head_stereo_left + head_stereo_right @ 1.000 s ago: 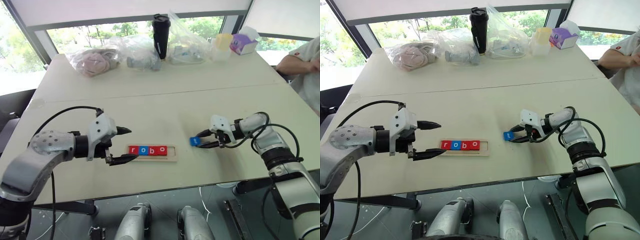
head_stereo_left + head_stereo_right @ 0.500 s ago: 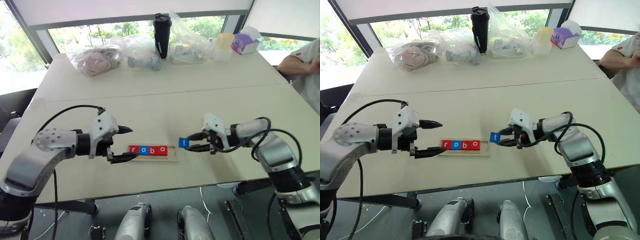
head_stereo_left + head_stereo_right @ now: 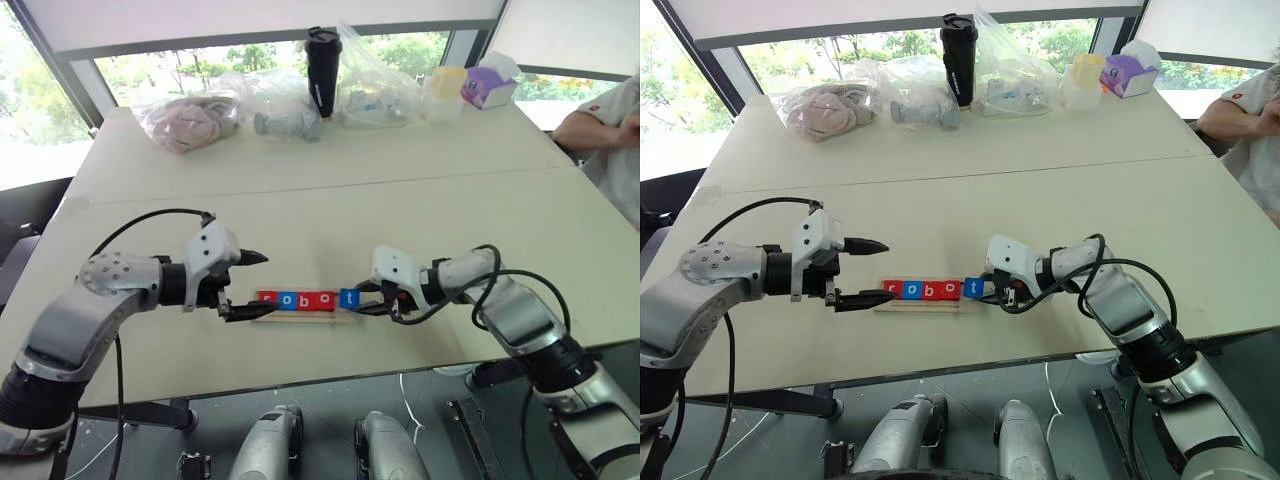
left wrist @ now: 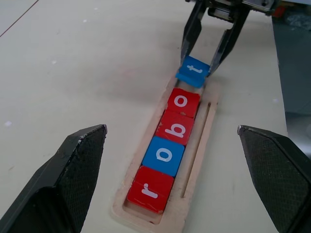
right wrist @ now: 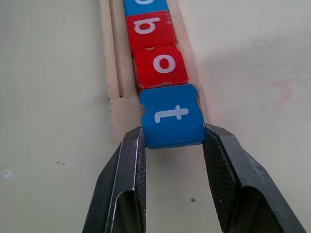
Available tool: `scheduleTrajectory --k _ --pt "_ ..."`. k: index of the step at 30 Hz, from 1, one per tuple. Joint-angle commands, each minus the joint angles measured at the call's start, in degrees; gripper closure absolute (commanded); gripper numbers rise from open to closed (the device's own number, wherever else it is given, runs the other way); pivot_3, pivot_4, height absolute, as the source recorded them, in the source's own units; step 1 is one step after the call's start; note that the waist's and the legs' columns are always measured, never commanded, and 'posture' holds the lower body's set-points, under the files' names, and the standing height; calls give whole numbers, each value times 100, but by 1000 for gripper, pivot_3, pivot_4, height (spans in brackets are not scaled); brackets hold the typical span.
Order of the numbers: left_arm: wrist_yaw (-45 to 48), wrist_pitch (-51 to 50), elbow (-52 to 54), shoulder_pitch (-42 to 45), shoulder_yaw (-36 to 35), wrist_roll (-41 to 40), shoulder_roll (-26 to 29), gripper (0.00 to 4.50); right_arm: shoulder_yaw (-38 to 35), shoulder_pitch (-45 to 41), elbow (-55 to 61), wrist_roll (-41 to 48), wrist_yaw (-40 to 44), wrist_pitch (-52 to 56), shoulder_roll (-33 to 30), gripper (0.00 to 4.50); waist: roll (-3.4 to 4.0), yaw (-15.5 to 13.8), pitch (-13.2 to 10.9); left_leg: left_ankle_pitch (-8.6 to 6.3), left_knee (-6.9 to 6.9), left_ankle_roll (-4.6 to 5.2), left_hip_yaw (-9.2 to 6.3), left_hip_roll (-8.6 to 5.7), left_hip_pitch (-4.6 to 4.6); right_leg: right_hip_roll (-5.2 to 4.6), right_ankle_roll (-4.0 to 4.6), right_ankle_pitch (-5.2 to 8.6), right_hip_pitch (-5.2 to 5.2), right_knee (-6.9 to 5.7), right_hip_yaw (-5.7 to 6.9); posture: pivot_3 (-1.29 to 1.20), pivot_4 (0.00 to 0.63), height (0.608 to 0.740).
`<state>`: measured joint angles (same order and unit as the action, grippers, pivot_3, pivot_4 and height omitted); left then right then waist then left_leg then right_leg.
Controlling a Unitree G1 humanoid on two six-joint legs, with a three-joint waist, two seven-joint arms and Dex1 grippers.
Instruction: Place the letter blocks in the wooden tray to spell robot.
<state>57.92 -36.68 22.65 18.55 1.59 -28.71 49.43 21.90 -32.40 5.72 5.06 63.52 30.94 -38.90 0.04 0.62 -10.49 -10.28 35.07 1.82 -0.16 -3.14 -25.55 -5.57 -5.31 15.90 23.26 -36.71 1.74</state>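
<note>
The wooden tray [image 3: 300,317] lies near the table's front edge. In it sit a red r [image 4: 150,189], a blue o [image 4: 164,155], a red b [image 4: 176,127] and a red o [image 4: 183,102]. My right gripper [image 3: 358,300] is shut on the blue t block [image 5: 172,115], one finger on each side of it. The t sits at the tray's right end, against the red o and slightly tilted over the rim. My left gripper [image 3: 250,287] is open with nothing in it, just off the tray's left end and pointing along the row.
Plastic bags [image 3: 190,120], a black tumbler [image 3: 322,72], a yellow cup [image 3: 446,88] and a purple box [image 3: 486,88] line the table's far side. A person's arm [image 3: 600,128] is at the far right. A seam [image 3: 330,190] crosses the table.
My right gripper has carried the blue t block leftward, from open table to the tray's right end beside the red o. The left gripper has hardly moved.
</note>
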Motion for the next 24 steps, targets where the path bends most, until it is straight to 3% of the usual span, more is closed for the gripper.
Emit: scheduleTrajectory --k 1,24 --pt "-39 47 210 -79 -116 -16 28 0 46 -153 -209 -89 103 -299 59 3404 0 -2 0 0 0 0 0 0 0 0 0 0 0 0 0 0 150 740" --pt "-215 167 88 -155 -91 70 -140 0 69 -150 78 33 223 -11 281 3404 0 -3 0 0 8 0 0 0 2 1 -2 -1 -2 -24 0 0 150 740"
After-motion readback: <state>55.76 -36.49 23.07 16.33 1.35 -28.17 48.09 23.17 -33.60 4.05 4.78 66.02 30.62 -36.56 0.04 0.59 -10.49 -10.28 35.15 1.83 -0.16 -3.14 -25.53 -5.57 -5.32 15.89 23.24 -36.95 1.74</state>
